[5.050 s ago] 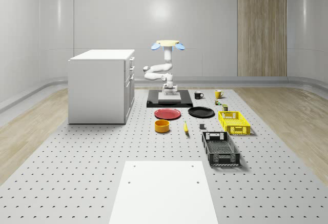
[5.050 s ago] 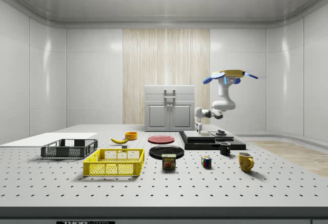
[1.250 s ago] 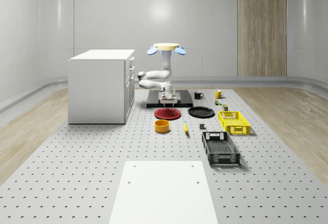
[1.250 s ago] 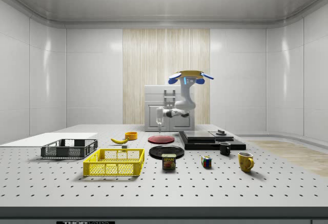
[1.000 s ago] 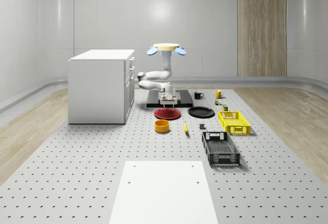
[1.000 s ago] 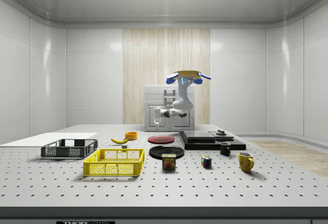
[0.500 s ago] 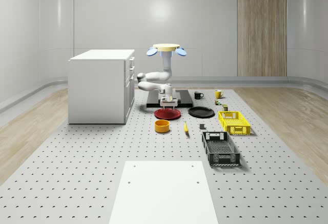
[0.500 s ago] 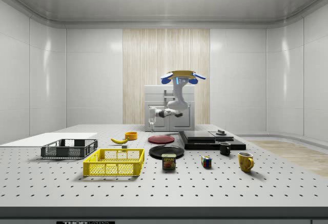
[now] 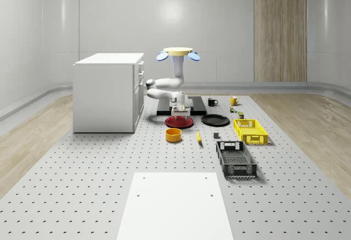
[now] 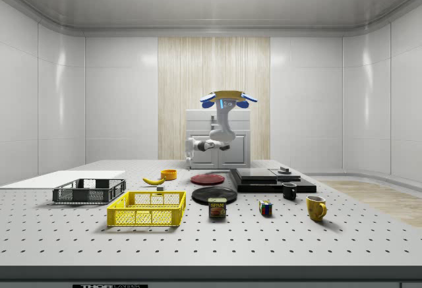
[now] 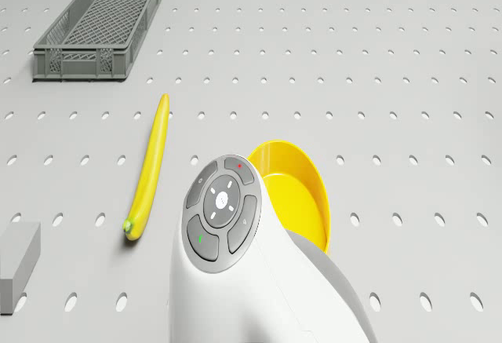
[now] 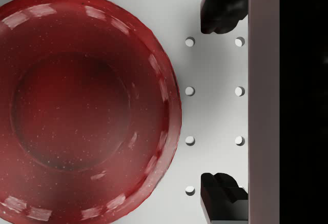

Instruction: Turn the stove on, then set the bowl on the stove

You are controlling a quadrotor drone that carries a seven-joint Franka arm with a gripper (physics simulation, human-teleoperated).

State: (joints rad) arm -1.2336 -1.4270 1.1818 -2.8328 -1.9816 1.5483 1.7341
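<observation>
The yellow-orange bowl (image 9: 174,135) (image 10: 169,174) (image 11: 294,194) stands on the perforated table, in front of a red plate (image 9: 179,122) (image 12: 87,106). The black stove (image 9: 198,108) (image 10: 270,179) lies flat behind that plate. My drone (image 9: 178,53) (image 10: 223,97) hovers over the stove's front edge. Its arm reaches down and my gripper (image 9: 179,110) (image 10: 189,163) (image 12: 220,103) hangs open and empty over the strip of table between the red plate and the bowl. The fingers (image 12: 220,11) stand wide apart.
A banana (image 9: 198,137) (image 11: 149,170) lies beside the bowl. A black plate (image 9: 215,120), yellow crate (image 9: 250,130) and dark crate (image 9: 236,159) sit to the whole-scene view's right. A white cabinet (image 9: 108,91) stands left; a white sheet (image 9: 175,204) lies in front. Mugs (image 10: 316,207) sit near the stove.
The drone and arm have drifted off the stove toward the red plate and bowl, to the side view's left. The gripper has come lower over the table.
</observation>
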